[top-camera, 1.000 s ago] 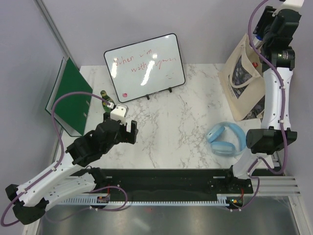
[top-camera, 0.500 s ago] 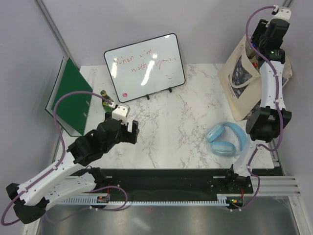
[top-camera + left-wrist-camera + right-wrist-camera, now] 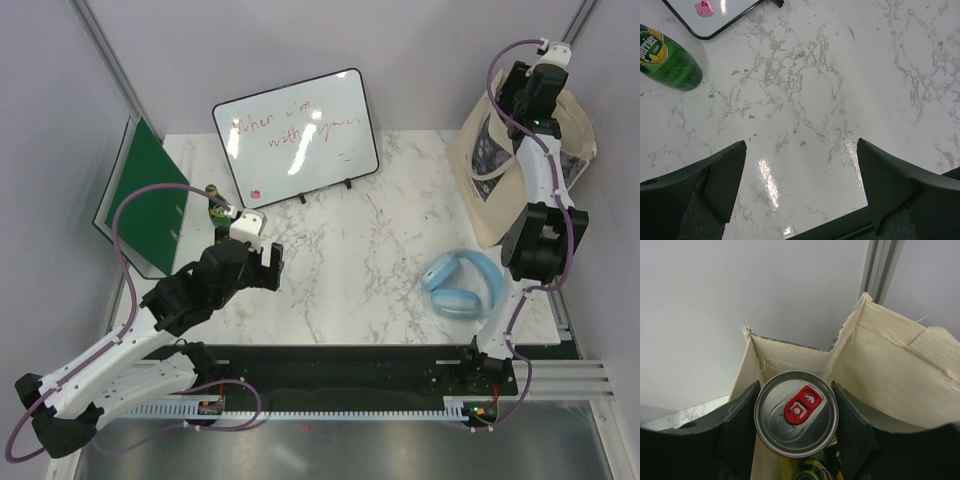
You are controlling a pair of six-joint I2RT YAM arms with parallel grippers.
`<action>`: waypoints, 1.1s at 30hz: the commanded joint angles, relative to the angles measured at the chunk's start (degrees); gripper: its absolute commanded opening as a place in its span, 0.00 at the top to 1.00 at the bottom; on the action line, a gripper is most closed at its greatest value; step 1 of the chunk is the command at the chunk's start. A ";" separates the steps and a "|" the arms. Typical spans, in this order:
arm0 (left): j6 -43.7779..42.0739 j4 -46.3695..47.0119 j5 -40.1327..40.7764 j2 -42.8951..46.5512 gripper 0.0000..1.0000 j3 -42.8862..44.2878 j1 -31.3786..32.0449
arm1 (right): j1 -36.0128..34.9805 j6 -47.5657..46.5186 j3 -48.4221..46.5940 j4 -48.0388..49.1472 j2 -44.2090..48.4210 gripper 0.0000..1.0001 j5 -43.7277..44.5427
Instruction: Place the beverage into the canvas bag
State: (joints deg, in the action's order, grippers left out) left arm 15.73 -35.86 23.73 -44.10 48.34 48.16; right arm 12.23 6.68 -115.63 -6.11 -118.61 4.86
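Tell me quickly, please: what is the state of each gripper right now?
Left gripper: open, holding nothing.
Right gripper: closed on the silver can with a red tab, over the opening of the canvas bag.

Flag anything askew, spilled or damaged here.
Nothing stands out: the canvas bag stands open, the right hand holds the can upright at its mouth, and no spill or damage shows.
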 commanded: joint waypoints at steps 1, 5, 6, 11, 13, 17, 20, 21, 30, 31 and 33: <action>-2.19 2.46 -1.31 0.24 0.02 -0.44 -0.87 | 0.25 1.05 1.46 8.39 -0.66 1.00 -1.87; -2.28 2.55 -2.54 -0.20 0.02 -0.35 -2.02 | 0.25 2.64 5.32 10.41 -1.45 1.00 -3.62; -2.19 2.55 -2.63 -0.20 0.02 -0.35 -2.19 | 0.25 2.73 5.94 10.68 -1.45 1.00 -4.07; -2.19 2.98 -3.25 0.59 0.02 -0.61 -2.72 | 0.16 2.56 9.02 12.52 -0.32 1.00 -4.25; -2.19 2.90 -3.42 0.59 0.02 -0.52 -2.81 | 0.16 1.41 9.11 12.87 0.57 1.00 -2.15; -2.19 2.90 -3.69 0.68 0.02 -0.52 -2.81 | 0.25 -0.61 7.36 12.61 2.93 1.00 0.93; -2.19 2.90 -3.77 0.94 0.02 -0.52 -2.90 | 0.43 -2.02 4.90 11.13 3.73 1.00 3.39; -2.19 2.90 -3.77 1.03 0.02 -0.52 -2.90 | 0.51 -2.63 4.20 10.34 3.82 1.00 3.75; -2.19 2.90 -4.04 1.82 0.02 -0.61 -2.99 | 1.48 -2.99 7.70 8.66 7.42 1.00 5.86; -2.19 2.90 -4.04 1.82 0.02 -0.70 -2.99 | 1.57 -2.90 8.66 8.74 7.60 1.00 5.95; -2.10 2.90 -4.21 2.00 0.02 -0.70 -2.99 | 1.66 -2.81 9.46 8.75 7.86 1.00 5.69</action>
State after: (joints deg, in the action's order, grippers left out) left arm 15.42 -35.33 20.40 -42.96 47.59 45.43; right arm 12.78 5.78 -107.66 1.74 -114.93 8.08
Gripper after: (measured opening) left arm 0.982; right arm 0.620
